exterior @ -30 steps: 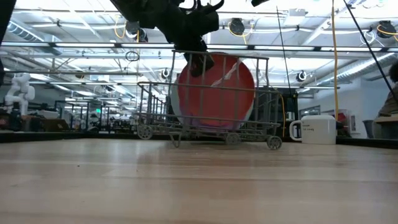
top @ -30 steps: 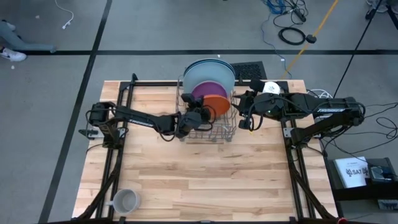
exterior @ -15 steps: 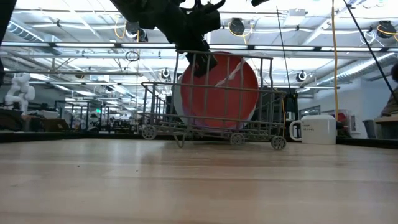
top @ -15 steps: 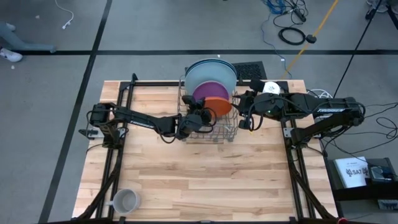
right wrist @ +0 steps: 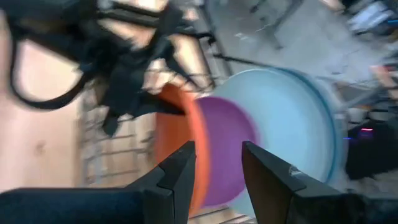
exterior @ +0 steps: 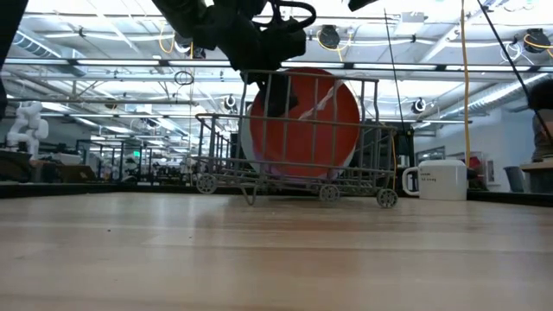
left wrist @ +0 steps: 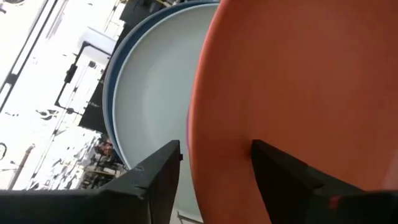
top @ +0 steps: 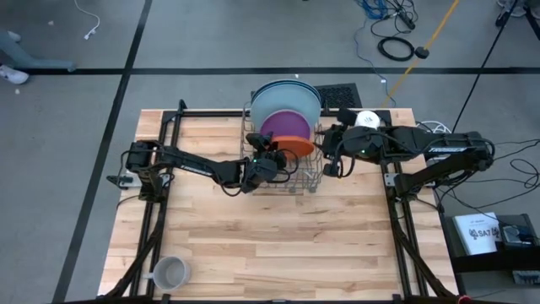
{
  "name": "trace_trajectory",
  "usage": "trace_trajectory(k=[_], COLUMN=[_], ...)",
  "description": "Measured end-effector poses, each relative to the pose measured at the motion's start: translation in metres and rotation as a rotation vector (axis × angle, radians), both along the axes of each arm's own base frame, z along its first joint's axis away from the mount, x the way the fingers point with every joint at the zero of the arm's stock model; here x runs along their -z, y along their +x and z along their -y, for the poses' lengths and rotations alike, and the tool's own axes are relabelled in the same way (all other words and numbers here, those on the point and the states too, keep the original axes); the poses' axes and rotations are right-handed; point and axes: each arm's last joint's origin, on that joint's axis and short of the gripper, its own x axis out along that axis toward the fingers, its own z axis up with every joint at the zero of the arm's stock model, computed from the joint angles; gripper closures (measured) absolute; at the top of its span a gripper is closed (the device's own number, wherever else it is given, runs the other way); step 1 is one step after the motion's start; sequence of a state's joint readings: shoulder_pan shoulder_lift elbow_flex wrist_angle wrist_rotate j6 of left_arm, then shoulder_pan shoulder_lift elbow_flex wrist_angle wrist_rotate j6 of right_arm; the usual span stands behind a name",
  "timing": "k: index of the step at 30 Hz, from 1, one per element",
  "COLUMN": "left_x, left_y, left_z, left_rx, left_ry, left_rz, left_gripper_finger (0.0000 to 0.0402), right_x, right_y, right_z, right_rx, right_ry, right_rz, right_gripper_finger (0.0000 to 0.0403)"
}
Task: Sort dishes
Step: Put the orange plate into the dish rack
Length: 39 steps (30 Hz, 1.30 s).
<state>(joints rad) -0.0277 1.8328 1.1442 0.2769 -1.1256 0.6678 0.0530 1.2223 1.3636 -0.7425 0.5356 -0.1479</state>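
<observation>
A wire dish rack (top: 283, 176) stands at the table's far middle. In it, on edge, stand an orange plate (top: 295, 142), a purple plate (top: 283, 124) behind it, then a large light blue plate (top: 287, 103) and a dark blue plate (top: 272, 85). My left gripper (top: 272, 160) reaches level into the rack from the left. It is open, with one finger on each side of the orange plate's rim (left wrist: 199, 124). My right gripper (top: 331, 160) hangs open to the right of the rack, with nothing between its fingers (right wrist: 217, 168). My left gripper stands astride the orange plate's upper rim (left wrist: 198, 143), coming level from the table's left. A gap shows between one finger (left wrist: 163, 171) and the rim. Whether the other finger (left wrist: 273, 168) touches the plate's face, I cannot tell. The plate rests on edge in the rack.
A white mug (top: 365, 119) stands at the far right behind my right gripper, next to a black grille (top: 339, 95). A grey mug (top: 171, 273) lies near the front left corner. The wide wooden table top (top: 278, 245) lies in front of the rack.
My left gripper has opened at the orange plate's rim and let go of it. The plate now stands on its own in the rack. Rack and plates have slid a little toward the table's right edge. My right gripper has kept still.
</observation>
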Motion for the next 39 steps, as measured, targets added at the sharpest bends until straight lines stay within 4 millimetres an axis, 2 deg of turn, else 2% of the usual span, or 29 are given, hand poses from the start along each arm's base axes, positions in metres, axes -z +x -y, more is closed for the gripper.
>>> trace_trajectory(k=[7,11,14,16,18,19,22,30,39], left_x=[-0.002,-0.002,-0.002,-0.002,-0.002,-0.002,-0.003,-0.003,-0.004], left_y=[0.000,0.000,0.000,0.000,0.000,0.000,0.000,0.000,0.000], left_z=[0.000,0.000,0.000,0.000,0.000,0.001,0.000,0.000,0.003], left_rx=[-0.011,-0.014,-0.015,-0.017,-0.017,-0.017,-0.017,-0.017,-0.014], left_ry=[0.005,0.006,0.006,0.007,0.007,0.008,0.008,0.008,0.032], left_rz=[0.019,0.023,0.024,0.025,0.025,0.026,0.026,0.028,-0.012], left_gripper_finger=[0.0208,0.0210,0.0210,0.0210,0.0210,0.0210,0.0210,0.0210,0.0210], right_x=[0.029,0.050,0.057,0.056,0.054,0.054,0.056,0.056,0.074], right_y=[0.027,0.048,0.059,0.065,0.067,0.067,0.066,0.064,0.078], right_z=[0.013,0.032,0.045,0.046,0.046,0.045,0.044,0.052,0.062], right_rx=[-0.059,0.007,0.030,0.007,-0.014,-0.031,-0.088,-0.035,-0.032], right_ry=[0.099,0.038,0.003,-0.005,-0.023,-0.020,0.044,0.023,0.070], right_rz=[-0.151,-0.244,-0.245,-0.213,-0.193,-0.192,-0.204,-0.216,-0.256], right_gripper_finger=[0.0277,0.0280,0.0306,0.0344,0.0385,0.0392,0.0392,0.0401,0.0402])
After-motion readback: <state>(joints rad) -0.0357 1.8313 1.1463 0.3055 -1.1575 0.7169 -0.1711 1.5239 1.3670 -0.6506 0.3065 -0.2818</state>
